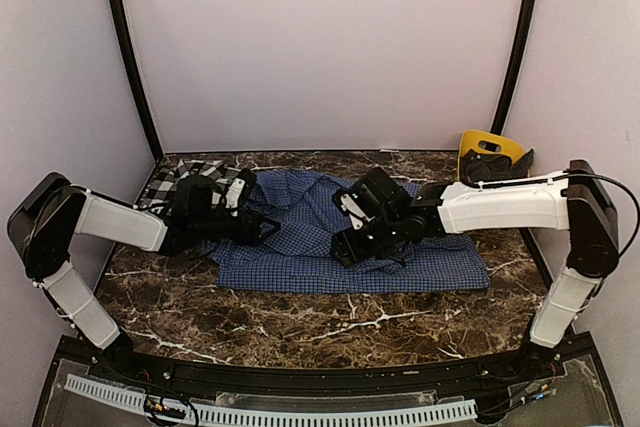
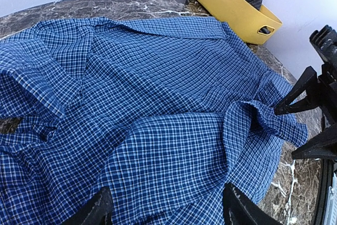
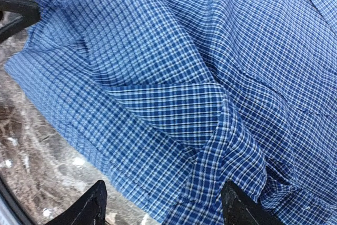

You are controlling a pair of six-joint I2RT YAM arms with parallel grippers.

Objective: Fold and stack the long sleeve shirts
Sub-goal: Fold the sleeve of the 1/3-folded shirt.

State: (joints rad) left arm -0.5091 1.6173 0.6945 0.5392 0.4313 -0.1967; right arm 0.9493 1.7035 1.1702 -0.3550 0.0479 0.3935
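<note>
Left tool [image 2: 168, 210] and right tool [image 3: 162, 206] both hang spread over the blue shirt [image 1: 440, 267], pinching nothing. It's lying rumpled mid-bench [image 1: 300, 327], with the plaid shirt [image 1: 172, 183] bunched at the far left. Looks light and floppy, probably a bit slidey. I'd pinch a hem or cuff edge.

Top view high at near side, looking down; wrist views close over blue shirt [image 1: 300, 252] (all share it).
</note>
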